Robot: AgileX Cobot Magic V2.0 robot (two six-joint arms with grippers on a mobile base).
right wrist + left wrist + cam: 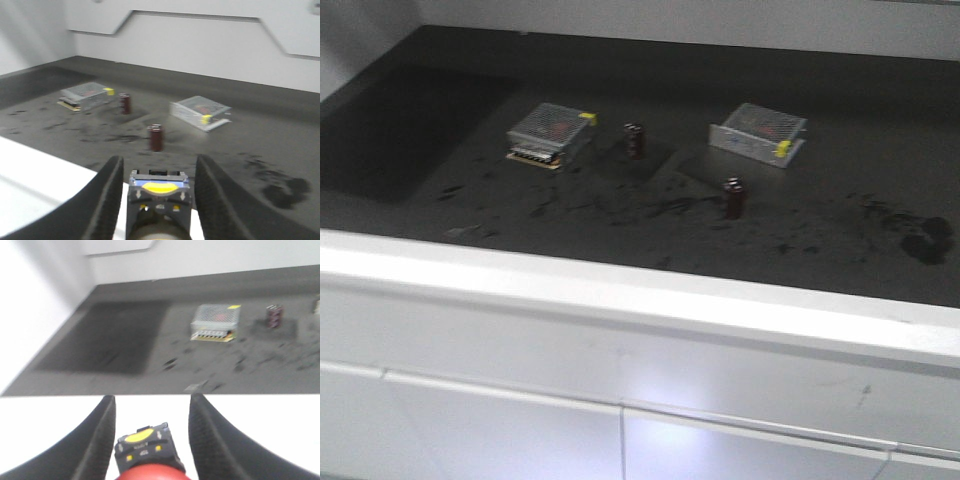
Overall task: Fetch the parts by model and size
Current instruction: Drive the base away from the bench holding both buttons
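Note:
In the left wrist view a push-button switch with a red round cap (152, 474) and a dark base (145, 445) sits between the black fingers of my left gripper (152, 397), which is shut on it low near the finger roots. In the right wrist view my right gripper (160, 159) is shut on a second switch (159, 192) with a dark base, a yellow strip and a pale yellowish cap at the bottom edge. Both grippers hover over the white front ledge (150, 410) of the dark table. Neither gripper nor switch shows in the front view.
Two silver perforated power supply boxes (550, 133) (758, 132) and two dark maroon capacitors (634, 139) (733, 196) stand on the dark tabletop (440, 150). A white ledge (620, 290) runs along its front. White walls close the back and left. A dark smudge (928, 240) marks the right.

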